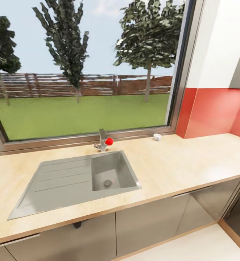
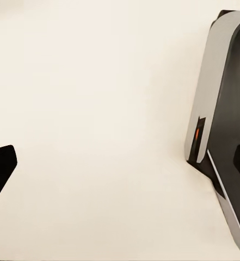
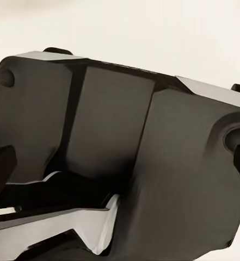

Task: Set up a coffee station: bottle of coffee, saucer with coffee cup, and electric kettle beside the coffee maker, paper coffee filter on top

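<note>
The kitchen countertop runs across the head view under a big window. A tiny white coffee cup stands on it at the back, close to the window frame and the red wall panel. The coffee maker, bottle of coffee, kitchen shelf, paper coffee filter, saucer and electric kettle are out of view. In the left wrist view my left gripper is open over pale floor, one black fingertip at the frame edge. In the right wrist view my right gripper is open in front of my own dark body, holding nothing.
A steel sink with a drainboard is set into the worktop, a faucet with a red knob behind it. Grey cabinet fronts sit below. The counter turns a corner at the right. My grey base is beside the left gripper.
</note>
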